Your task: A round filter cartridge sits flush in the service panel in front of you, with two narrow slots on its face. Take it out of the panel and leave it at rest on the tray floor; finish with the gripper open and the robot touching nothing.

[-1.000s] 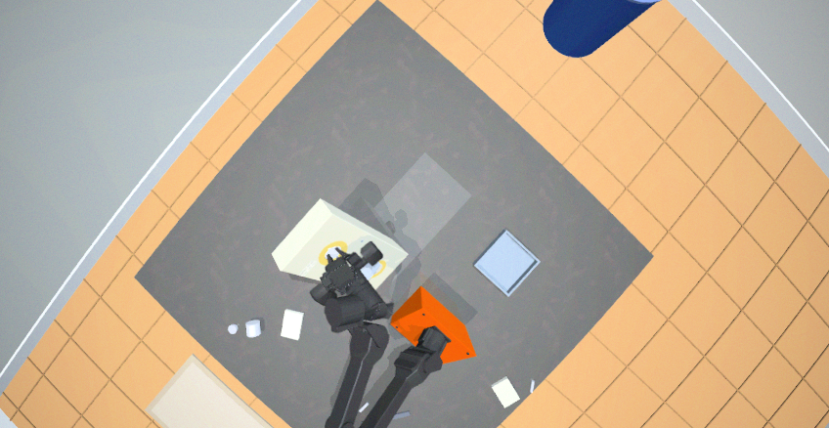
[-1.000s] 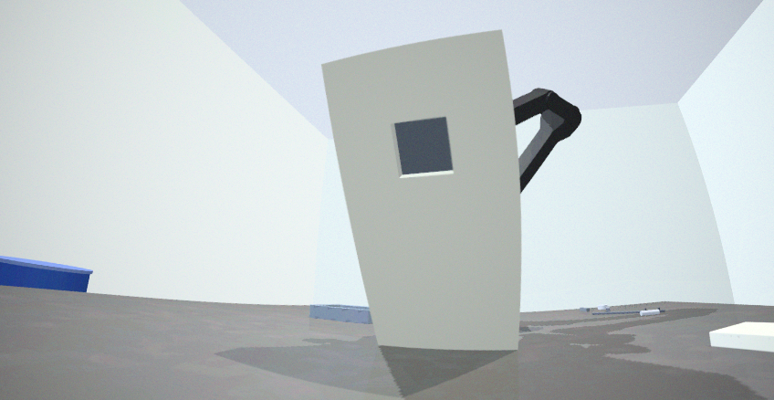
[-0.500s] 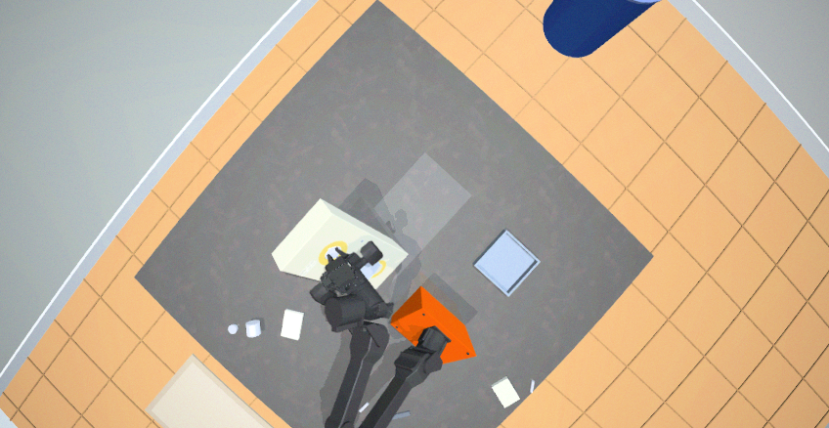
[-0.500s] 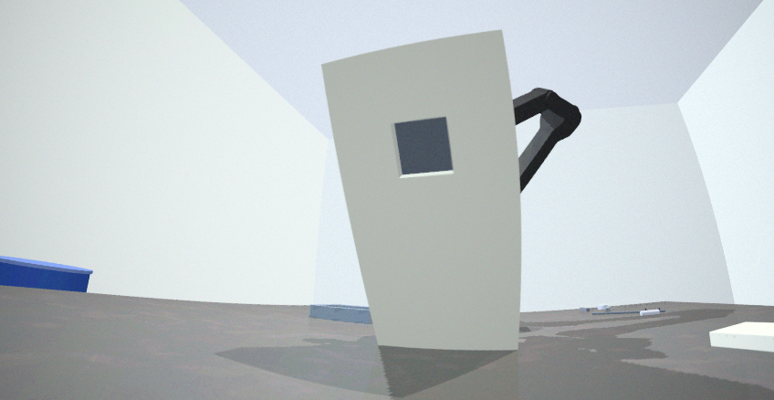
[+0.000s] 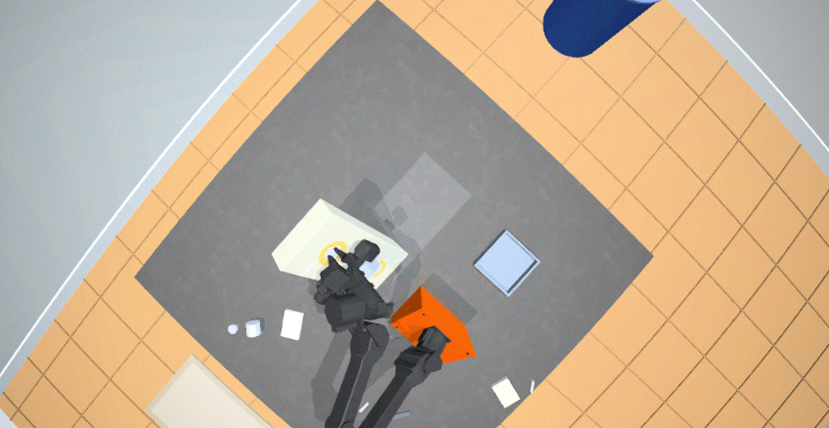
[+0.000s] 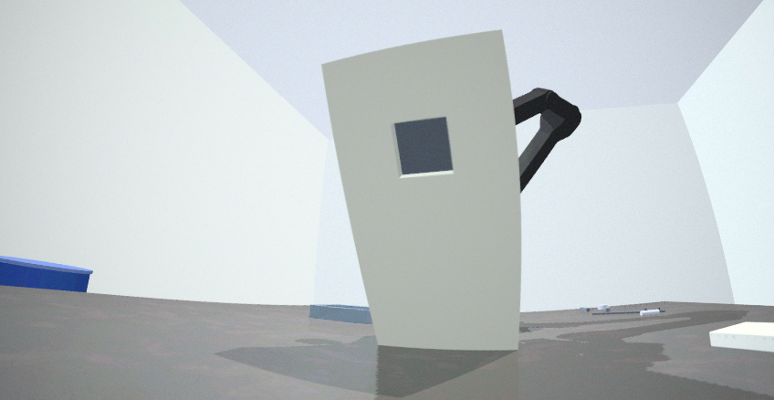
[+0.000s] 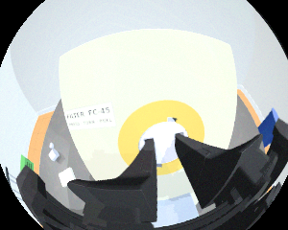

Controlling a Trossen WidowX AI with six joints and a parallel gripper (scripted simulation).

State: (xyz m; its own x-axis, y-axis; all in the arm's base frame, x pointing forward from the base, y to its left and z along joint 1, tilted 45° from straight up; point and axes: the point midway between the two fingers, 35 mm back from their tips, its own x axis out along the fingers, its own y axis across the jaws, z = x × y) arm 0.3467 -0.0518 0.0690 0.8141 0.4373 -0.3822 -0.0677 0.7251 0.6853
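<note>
And here's the gripper, right up at the panel, fingers drawn well in but parted, and they've got the cartridge between the tips! The white round face sits inside the yellow ring, in the panel; how deep it's seated is hard to judge from this angle. Over to the tray, well apart from the panel, beyond the orange block.
</note>
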